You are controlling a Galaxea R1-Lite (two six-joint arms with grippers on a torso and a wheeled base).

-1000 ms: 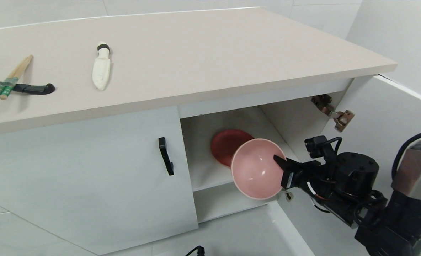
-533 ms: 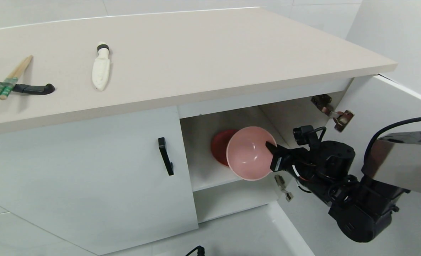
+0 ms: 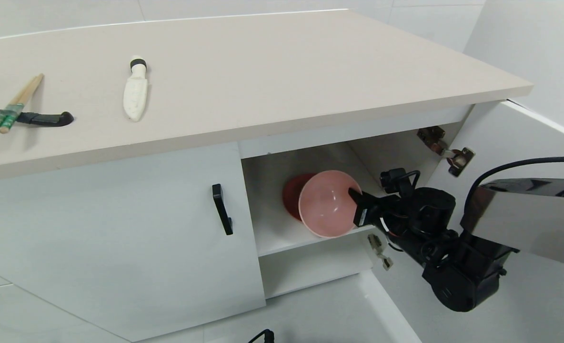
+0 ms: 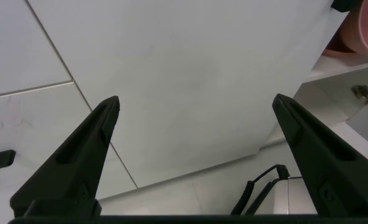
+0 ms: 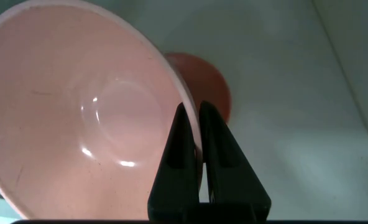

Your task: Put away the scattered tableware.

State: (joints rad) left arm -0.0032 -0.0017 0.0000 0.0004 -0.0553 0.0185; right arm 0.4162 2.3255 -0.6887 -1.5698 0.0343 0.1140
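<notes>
Pink bowl (image 3: 327,204), one, gripped at its rim by the right gripper (image 3: 358,209), whose two black fingers (image 5: 183,149) are pinched narrow with the rim between them. The bowl is tilted on edge, hollow facing outward, at the front of the upper shelf (image 3: 272,228) in the open right compartment of the cabinet; whether it touches the shelf cannot be told. Red dish (image 3: 292,194), one, on the same shelf, just behind the bowl and partly hidden by it. Left gripper (image 4: 196,99), fingers spread wide, holding nothing, facing the closed white door (image 3: 120,238) with the black handle (image 3: 222,209). Beige countertop (image 3: 263,71) above, bearing a white sheathed knife (image 3: 135,90), a pair of wooden chopsticks (image 3: 15,104) with green bands, and a black-handled utensil (image 3: 39,118) lying under the chopsticks.
</notes>
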